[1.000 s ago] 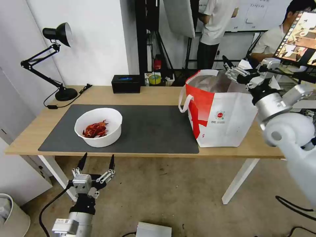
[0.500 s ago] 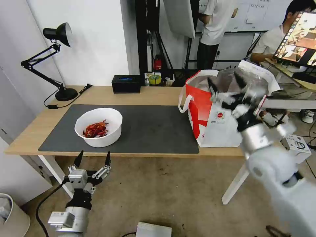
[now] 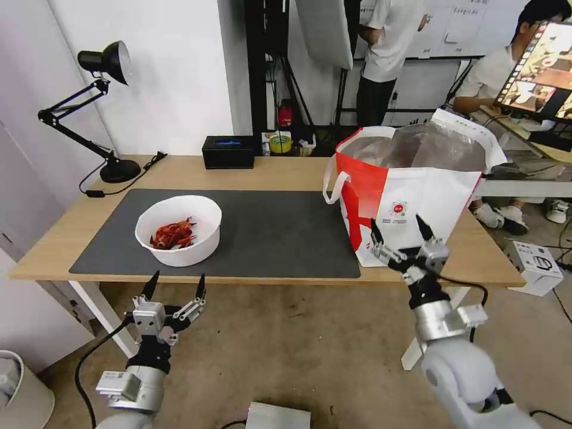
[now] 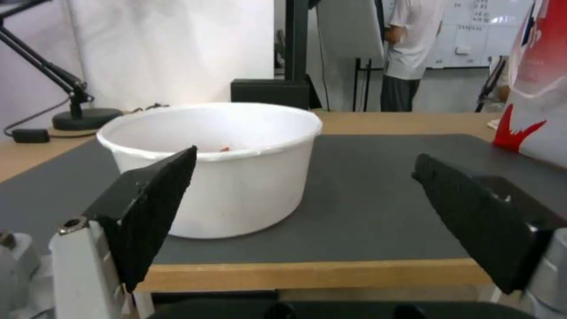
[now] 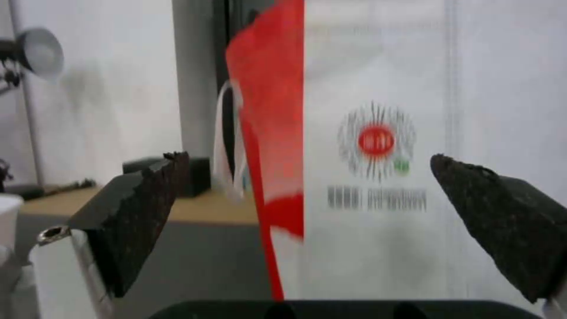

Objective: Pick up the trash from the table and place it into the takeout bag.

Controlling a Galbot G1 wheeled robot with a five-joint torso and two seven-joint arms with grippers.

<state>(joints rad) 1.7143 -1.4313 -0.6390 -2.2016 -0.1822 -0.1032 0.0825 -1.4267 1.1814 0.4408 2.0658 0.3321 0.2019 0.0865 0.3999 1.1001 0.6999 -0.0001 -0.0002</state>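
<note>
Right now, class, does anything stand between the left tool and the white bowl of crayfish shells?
Nothing visible does. The open left tool hangs just in front of the table's front edge, facing the bowl across bare mat.

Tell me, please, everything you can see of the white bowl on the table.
The white bowl is round, deep and straight-walled, of what looks like thin plastic or foam. It stands upright on the dark grey mat toward the table's left end, near the front edge. Red crayfish shells lie piled in its bottom. Nothing else touches it; the left gripper hangs open just in front of the table edge before it.
</note>
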